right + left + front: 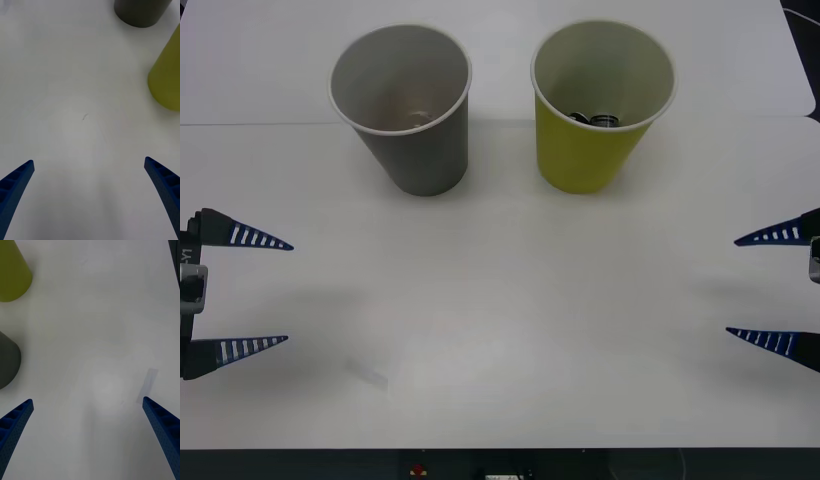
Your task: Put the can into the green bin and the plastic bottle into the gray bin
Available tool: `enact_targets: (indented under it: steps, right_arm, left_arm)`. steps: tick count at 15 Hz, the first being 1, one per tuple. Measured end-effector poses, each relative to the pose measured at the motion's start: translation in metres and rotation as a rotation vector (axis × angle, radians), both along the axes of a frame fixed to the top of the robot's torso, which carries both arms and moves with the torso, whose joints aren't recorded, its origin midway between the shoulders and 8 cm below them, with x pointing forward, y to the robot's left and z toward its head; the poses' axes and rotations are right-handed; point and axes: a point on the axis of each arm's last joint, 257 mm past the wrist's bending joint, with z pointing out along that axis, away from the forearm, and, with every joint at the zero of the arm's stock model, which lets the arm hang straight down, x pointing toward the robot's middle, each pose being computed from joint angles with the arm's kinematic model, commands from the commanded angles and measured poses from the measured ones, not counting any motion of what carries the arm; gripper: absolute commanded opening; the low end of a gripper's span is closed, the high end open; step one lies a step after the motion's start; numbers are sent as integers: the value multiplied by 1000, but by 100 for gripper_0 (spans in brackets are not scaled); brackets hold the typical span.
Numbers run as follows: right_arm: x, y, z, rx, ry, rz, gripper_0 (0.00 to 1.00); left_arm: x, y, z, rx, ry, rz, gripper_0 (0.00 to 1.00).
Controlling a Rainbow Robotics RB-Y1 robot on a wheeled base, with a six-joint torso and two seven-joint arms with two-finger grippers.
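The can (600, 120) is seen lying inside the green bin (595, 150) at 1 o'clock on the white table (500, 300); the gray bin (420, 150) stands beside it at 11 o'clock; the left gripper (285, 292) at 9 o'clock and the right gripper (732, 285) at 3 o'clock are held wide apart, nothing gripped.

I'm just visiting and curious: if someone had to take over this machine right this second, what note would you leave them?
Left gripper: open, holding nothing, at the table's left edge.
Right gripper: open, holding nothing, at the right edge.
Green bin: upright at the back, on the right, with the can lying inside. That half looks done.
Gray bin: upright to its left; something faint sits at its bottom, too unclear to call a bottle.
Left to do: check the gray bin for the bottle.
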Motion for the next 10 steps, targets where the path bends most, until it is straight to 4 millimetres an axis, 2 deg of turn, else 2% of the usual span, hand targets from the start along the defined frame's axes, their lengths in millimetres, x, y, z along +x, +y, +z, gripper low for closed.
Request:
enact_targets:
  steps: [10]
  right_arm:
    - [-6,-4,4,-36,11,24,100]
  left_arm:
    - [0,0,0,0,0,0,100]
